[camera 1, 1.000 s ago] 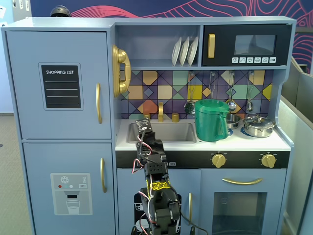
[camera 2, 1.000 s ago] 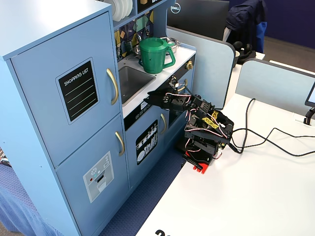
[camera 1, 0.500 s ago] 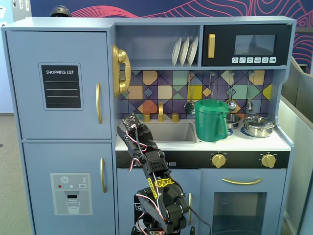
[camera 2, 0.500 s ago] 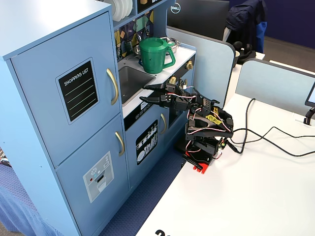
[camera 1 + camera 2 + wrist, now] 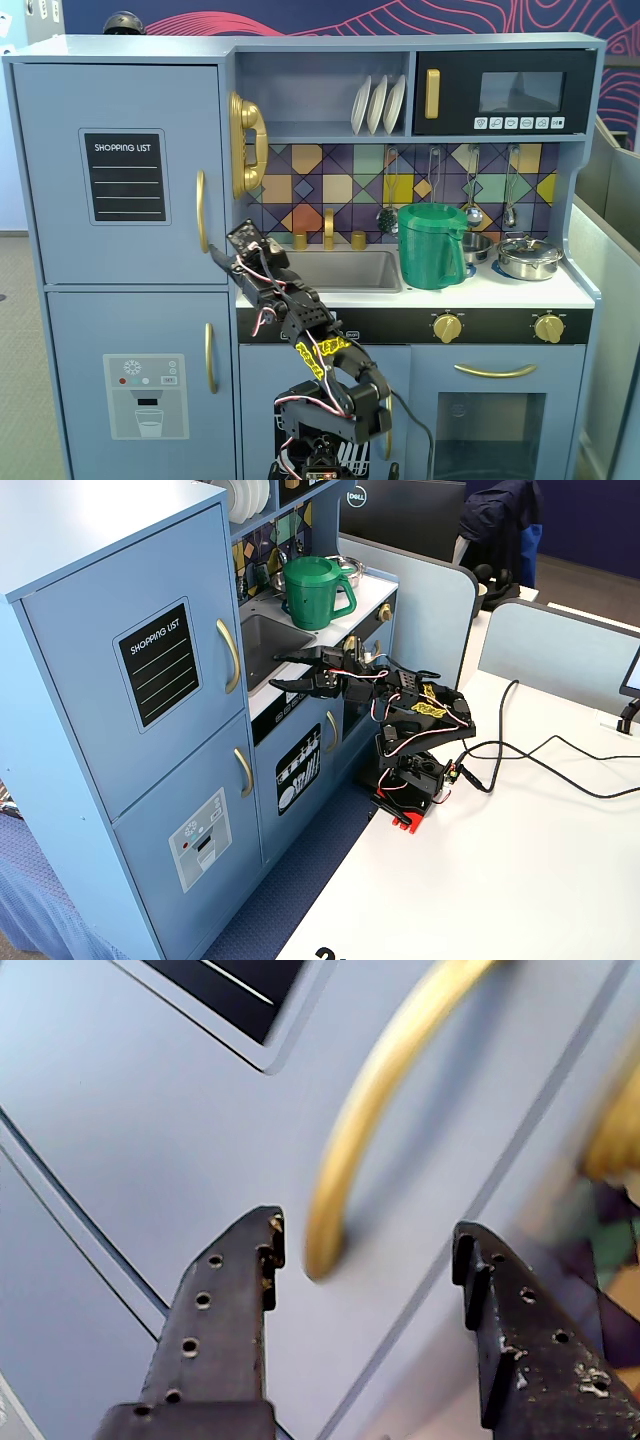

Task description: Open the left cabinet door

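Wrist view: black jaws partly open, straddling lower end of curved gold handle (image 5: 345, 1175) on pale blue-grey chalkboard door (image 5: 150, 1130); nothing gripped, likely lining up pull.

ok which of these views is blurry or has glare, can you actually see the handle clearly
Wrist view: gold handle sits close and soft-edged, its far end blurred, open gripper sharper. A fixed view: handle small but crisp, even light. Another fixed view: handle clear, slight sheen on the left cabinet door.

Pale blue-grey left cabinet door (image 5: 115, 170), gold handle (image 5: 201, 210), black pincer (image 5: 365, 1260).
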You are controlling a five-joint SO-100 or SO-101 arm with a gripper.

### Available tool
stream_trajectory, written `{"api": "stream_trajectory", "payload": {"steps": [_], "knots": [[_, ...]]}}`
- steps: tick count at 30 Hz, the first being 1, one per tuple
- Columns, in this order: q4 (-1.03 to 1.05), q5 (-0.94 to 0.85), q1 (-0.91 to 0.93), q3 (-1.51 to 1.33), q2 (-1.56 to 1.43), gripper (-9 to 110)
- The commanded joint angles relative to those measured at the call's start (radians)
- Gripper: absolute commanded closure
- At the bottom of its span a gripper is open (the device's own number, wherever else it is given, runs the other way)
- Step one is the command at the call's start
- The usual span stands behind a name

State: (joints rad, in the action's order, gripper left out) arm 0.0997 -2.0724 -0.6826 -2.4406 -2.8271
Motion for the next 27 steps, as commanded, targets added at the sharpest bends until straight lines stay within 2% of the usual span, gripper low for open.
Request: {"api": "stream_trajectory", "payload": {"steps": [1,22,27], "knots": [[-0.069,-0.031,-0.048,0.08,0.048,87],[-0.212,0.021,-0.051,0.212,0.281,87],[-0.16,0.147,-0.02,0.245,0.293,88]]}}
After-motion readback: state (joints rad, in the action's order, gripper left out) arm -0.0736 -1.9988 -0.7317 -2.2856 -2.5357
